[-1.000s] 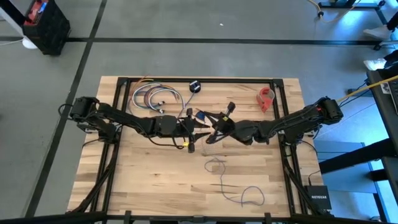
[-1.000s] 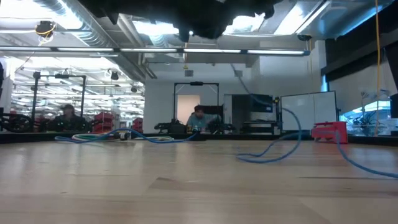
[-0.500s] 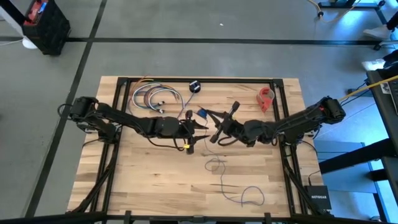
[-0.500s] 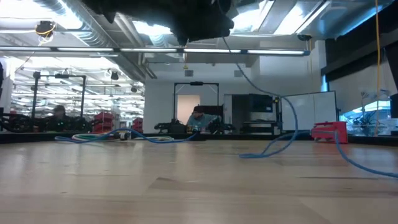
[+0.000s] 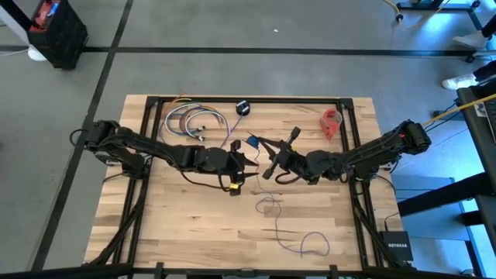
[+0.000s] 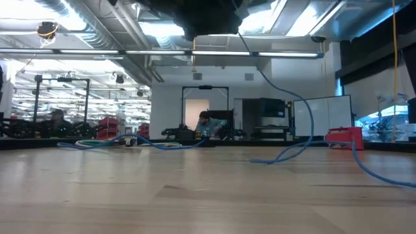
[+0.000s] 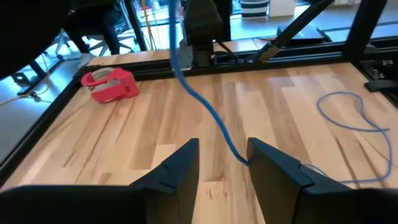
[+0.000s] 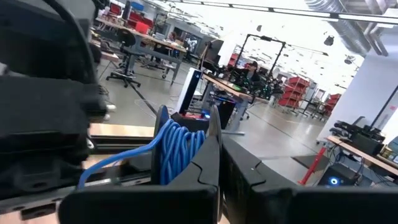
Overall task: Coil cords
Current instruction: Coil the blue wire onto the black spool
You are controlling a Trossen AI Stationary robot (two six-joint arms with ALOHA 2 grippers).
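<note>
The cord is thin and blue. Part of it is wound into a small coil (image 5: 252,142) at the tips of my right gripper (image 5: 260,146), which is shut and held level above the table's middle. From the coil the cord (image 6: 296,110) hangs down and passes through the gap of my open left gripper (image 7: 222,146). Whether it touches a finger there, I cannot tell. The rest lies in slack loops (image 5: 312,244) on the table toward the near edge. My left gripper (image 5: 246,161) stands just left of the right one, facing it. My right gripper carries the blue coil (image 8: 180,149) lifted clear of the table, with a black round rim (image 8: 162,127) at the coil's far side. The coil lies against the outer side of one finger (image 8: 208,155). The fingers hide what lies between them. They point level toward the table's left.
A bundle of thicker multicoloured cables (image 5: 190,120) lies at the far left, a small black object (image 5: 242,108) at the far middle and a red object (image 5: 332,122) at the far right. Black frame rails (image 5: 147,155) run along the table's sides. People sit in the room behind.
My right gripper has risen a little and rolled slightly, carrying the coil with it. The stretch of cord hanging from it now runs down from higher up. My left gripper has tipped its fingers a little further down.
</note>
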